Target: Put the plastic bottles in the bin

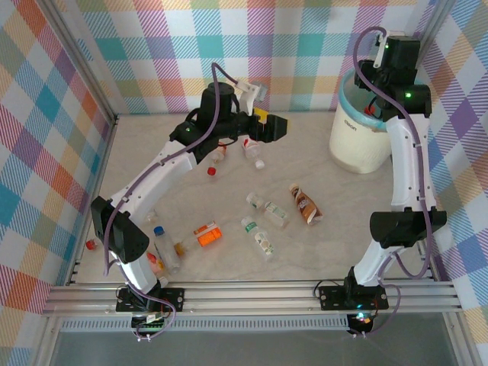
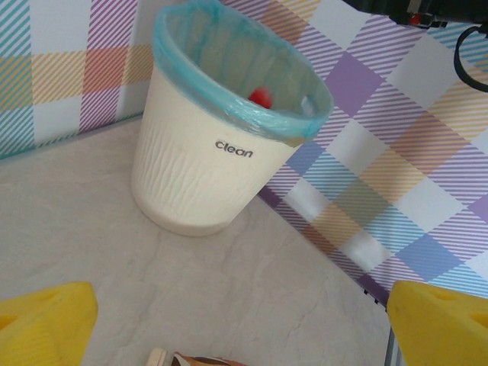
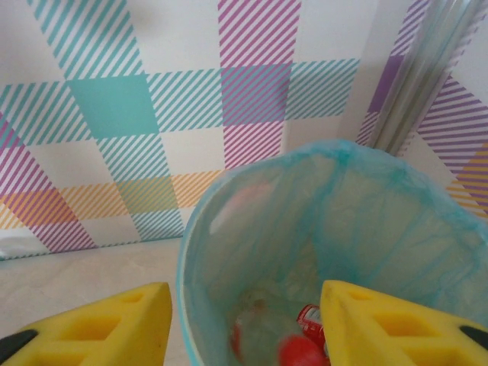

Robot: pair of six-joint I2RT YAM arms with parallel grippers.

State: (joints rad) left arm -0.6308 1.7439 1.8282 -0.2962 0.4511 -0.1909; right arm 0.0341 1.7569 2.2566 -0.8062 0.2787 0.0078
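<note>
Now right fingers [image 3: 396,320] are parted and empty above the bin [image 3: 381,206] at the counter's [image 1: 335,229] far right corner; left fingers [image 2: 46,320] are spread wide, empty.

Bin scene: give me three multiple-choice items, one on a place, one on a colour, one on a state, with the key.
1. Where on the table is the bin, seen from above? A. far right B. near left C. centre
2. The bin's liner is: A. black B. light blue C. red
3. The right gripper is: A. shut on a bottle B. resting on the table C. open above the bin
Key: 1 A, it stands at the far right; 2 B, its rim shows light blue; 3 C, its yellow fingers stand apart over the bin's mouth.
</note>
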